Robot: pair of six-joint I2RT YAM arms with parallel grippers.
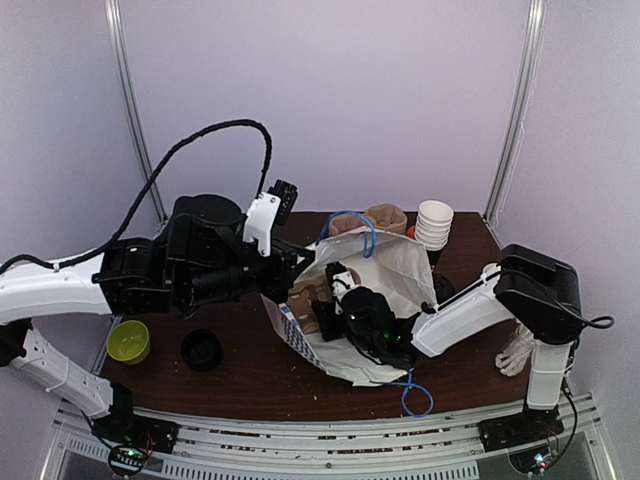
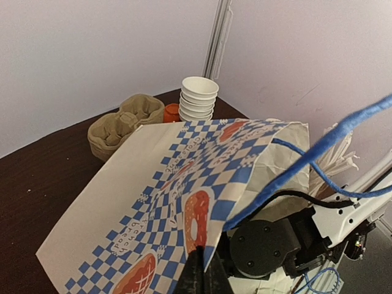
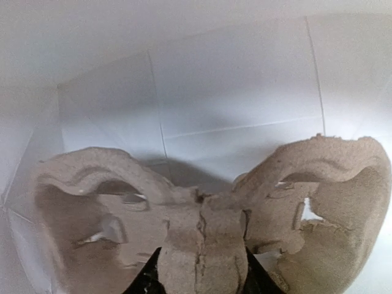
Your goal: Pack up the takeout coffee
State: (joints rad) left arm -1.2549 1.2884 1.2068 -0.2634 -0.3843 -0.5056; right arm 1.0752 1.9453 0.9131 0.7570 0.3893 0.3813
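Note:
A white paper bag (image 1: pixel 390 262) with a blue check print (image 2: pixel 122 202) lies on its side, mouth toward the front right. My left gripper (image 2: pixel 199 272) is shut on the bag's upper rim and holds the mouth up (image 1: pixel 303 264). The right arm reaches into the bag, and my right gripper (image 3: pixel 201 269) is closing on the middle ridge of a brown cardboard cup carrier (image 3: pixel 202 233), a black fingertip (image 3: pixel 147 278) on each side. The carrier (image 1: pixel 308 300) shows at the bag's mouth. No takeout coffee is clearly visible. A dark object (image 1: pixel 443 288) peeks out behind the bag's right side.
A second cardboard carrier (image 1: pixel 375 218) and a stack of lidless white cups (image 1: pixel 434 222) stand at the back, with a small orange thing (image 2: pixel 171 112) between them. A green bowl (image 1: pixel 128 341) and a black round object (image 1: pixel 202 350) sit front left. Blue bag handles (image 1: pixel 415 395) trail out.

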